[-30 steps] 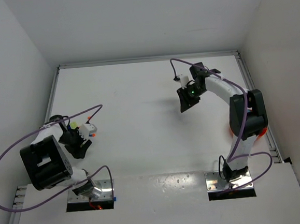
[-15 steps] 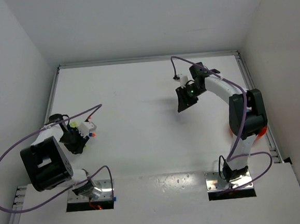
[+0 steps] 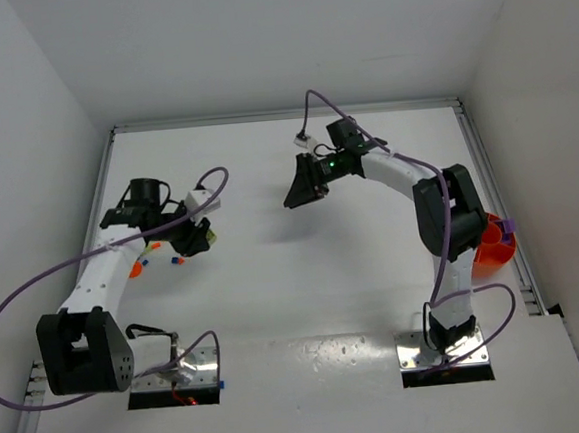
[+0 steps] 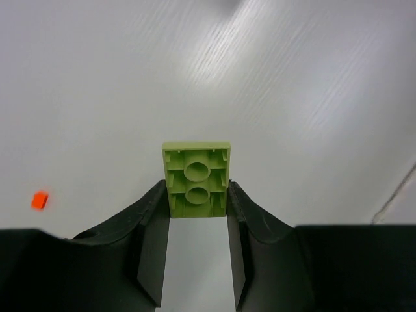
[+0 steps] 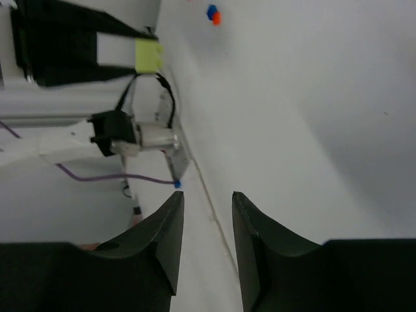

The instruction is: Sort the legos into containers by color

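My left gripper (image 4: 195, 195) is shut on a lime green lego (image 4: 196, 170), held underside up at the fingertips above the white table. From above, this gripper (image 3: 199, 236) hangs over the left part of the table. Loose legos lie near it: an orange one (image 3: 134, 272), a blue one (image 3: 144, 256) and a blue-and-orange pair (image 3: 176, 258). My right gripper (image 3: 294, 194) hovers over the table's middle, open and empty (image 5: 207, 195). In its view the held lime green lego (image 5: 148, 56) shows across the table. The orange container (image 3: 494, 240) sits at the right edge, partly behind the right arm.
A small orange lego (image 4: 39, 199) lies on the table left of my left fingers. A blue and an orange lego (image 5: 212, 13) lie together in the right wrist view. Metal rails (image 3: 498, 190) run along the table's sides. Purple cables loop from both arms.
My left gripper closed on the lime green lego and swung up and toward the table's middle. The right arm reached further left, uncovering the orange container behind it.
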